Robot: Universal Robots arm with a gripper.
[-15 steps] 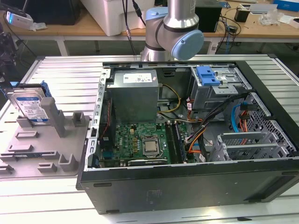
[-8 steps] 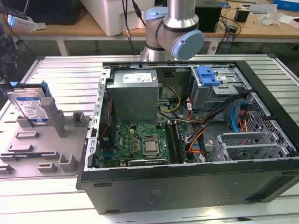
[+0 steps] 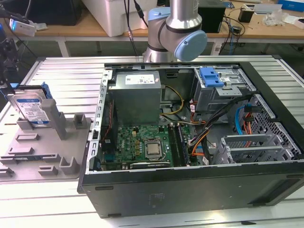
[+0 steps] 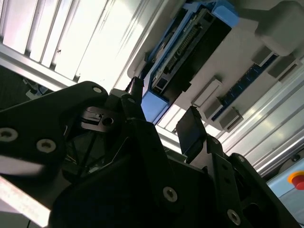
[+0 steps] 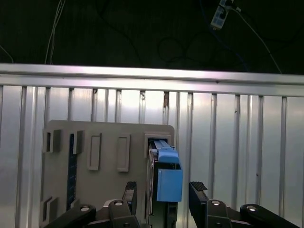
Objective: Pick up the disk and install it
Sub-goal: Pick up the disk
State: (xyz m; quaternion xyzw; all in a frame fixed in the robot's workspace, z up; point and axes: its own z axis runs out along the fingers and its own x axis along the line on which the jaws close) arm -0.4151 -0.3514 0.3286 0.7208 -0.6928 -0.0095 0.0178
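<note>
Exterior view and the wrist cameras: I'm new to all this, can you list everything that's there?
disk: one, silver with blue bracket, upright in the holder, exterior view's left.
holder: one, grey, on the slatted table.
slatted table: one, silver, under holder and case.
computer case: one, black, open, centre.
power supply: one, grey, inside the case.
motherboard: one, green, inside the case.
drive cage: one, silver with blue latch, inside the case.
robot arm: one, silver and pale blue, behind the case.
tool: one, black, open, fingers either side of the disk's bracket.
</note>
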